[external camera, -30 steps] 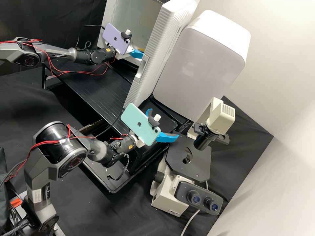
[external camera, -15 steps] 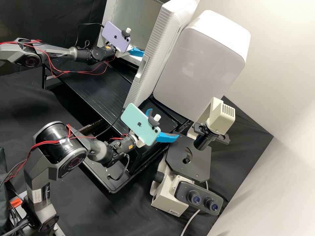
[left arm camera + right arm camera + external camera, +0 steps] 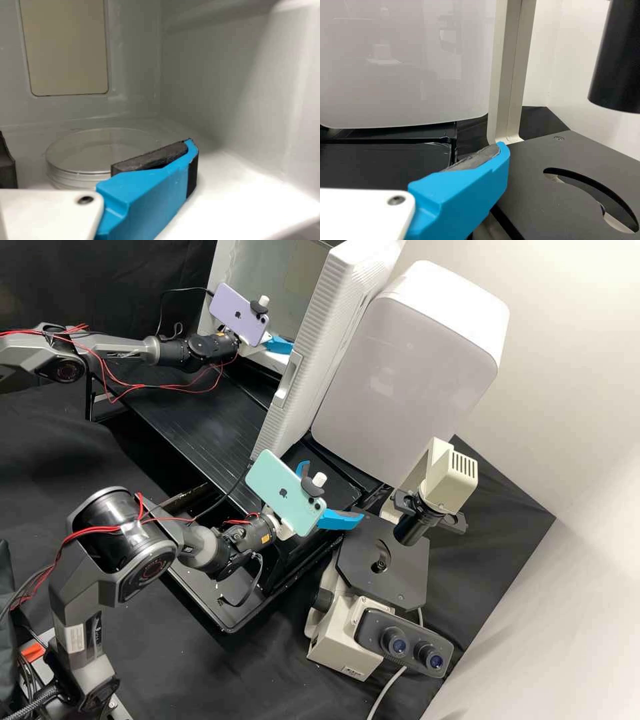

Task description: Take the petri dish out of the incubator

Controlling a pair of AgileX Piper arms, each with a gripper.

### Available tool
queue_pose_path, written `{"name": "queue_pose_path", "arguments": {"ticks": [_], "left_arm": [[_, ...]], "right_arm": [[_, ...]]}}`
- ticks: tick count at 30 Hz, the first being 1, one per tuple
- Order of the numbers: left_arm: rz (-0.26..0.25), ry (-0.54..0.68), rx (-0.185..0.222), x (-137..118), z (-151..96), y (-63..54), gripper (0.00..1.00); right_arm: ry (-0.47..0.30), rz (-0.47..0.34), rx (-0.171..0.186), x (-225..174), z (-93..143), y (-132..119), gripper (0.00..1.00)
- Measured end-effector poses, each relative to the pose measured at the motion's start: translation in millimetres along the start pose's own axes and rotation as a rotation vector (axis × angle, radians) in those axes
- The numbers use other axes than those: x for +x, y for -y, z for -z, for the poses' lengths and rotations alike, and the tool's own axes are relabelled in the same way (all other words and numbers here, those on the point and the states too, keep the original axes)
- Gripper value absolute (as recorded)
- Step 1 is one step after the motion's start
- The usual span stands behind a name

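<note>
Up top left, the left gripper (image 3: 281,345) sat open by the dish (image 3: 85,155) in the incubator (image 3: 267,280). The right gripper (image 3: 343,519) was open, empty.

The left arm (image 3: 33,363) and right arm (image 3: 80,600) are dark grey, with red cables (image 3: 163,386) looping along them. Each white wrist plate (image 3: 45,216) bears a silver screw (image 3: 85,200) and bright blue fingers (image 3: 145,202) (black pads (image 3: 150,157) inside).

Bright, even light; soft shadows.
</note>
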Motion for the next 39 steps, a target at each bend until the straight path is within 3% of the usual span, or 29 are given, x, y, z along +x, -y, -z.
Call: {"name": "queue_pose_path", "arguments": {"ticks": [12,39], "left_arm": [[0.024,-0.011,-0.015,4,-5,-2.8,1.00],[0.015,0.007,-0.002,5,-15,1.9,1.00]], "right_arm": [[0.000,0.000,0.000,0,0,0,1.00],[0.000,0.000,0.000,0,0,0,1.00]]}}
